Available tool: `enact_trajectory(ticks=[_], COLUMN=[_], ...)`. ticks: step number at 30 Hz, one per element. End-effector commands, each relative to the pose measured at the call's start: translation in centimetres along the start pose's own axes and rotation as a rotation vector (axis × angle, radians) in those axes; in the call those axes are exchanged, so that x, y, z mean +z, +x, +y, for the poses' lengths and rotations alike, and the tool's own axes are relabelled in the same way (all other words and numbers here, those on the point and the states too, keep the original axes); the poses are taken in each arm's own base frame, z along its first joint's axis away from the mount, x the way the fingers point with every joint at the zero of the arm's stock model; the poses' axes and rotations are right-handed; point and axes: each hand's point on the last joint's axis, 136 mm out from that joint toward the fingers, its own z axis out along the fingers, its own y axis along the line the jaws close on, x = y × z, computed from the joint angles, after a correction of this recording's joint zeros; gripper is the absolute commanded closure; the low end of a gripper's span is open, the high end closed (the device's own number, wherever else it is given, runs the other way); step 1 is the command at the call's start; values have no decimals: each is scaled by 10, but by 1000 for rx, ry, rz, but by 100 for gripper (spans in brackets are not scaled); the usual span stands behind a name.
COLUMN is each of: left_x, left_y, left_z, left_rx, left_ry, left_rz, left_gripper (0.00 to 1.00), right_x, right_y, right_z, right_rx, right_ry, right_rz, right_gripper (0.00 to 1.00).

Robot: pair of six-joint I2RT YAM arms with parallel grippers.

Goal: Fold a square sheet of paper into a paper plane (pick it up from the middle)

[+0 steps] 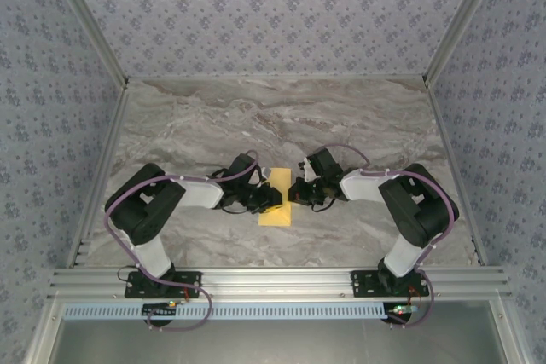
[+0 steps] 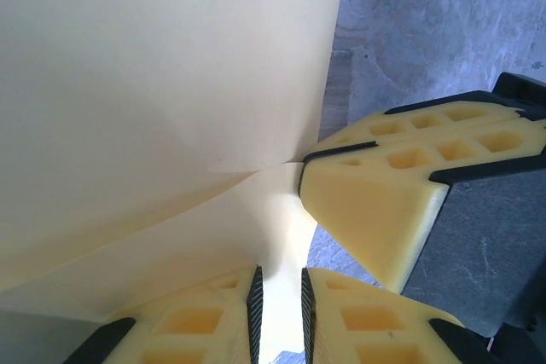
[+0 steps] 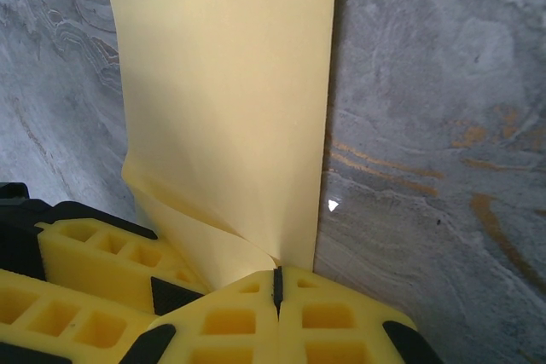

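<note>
Holding the left gripper jaws part open over the square sheet of paper (image 1: 275,213), and clamping its edge at the very tips of the right gripper (image 3: 275,291) jaws. Could tear or crease off-line at the pinch just ahead of the left jaws if pulled, or slip from the tiny right-hand bite. From the left wrist: creases radiating from that pinch; from the right wrist: flat strip running ahead of the jaws, against the table (image 3: 426,125).

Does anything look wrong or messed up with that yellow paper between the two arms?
Slightly: the thin mustard-yellow paper sheet buckles and wrinkles instead of lying flat where the right claw pinches it. No tear shows.
</note>
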Motion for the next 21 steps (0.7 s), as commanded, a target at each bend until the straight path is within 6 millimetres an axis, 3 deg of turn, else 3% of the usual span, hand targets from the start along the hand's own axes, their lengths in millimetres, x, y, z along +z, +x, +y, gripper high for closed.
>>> enact_trajectory(ticks=[1, 11, 21], left_x=[4, 5, -10], left_y=[3, 4, 0], left_z=[-3, -5, -28], left_rx=[24, 22, 67], left_ry=[11, 17, 66], left_rz=[20, 23, -12], left_gripper=[77, 77, 77], right_x=[3, 5, 3], right_y=[2, 2, -2], right_z=[-10, -10, -6], right_rx=[1, 1, -28], right_ry=[49, 52, 50], right_rz=[14, 21, 9], right_gripper=[96, 96, 97])
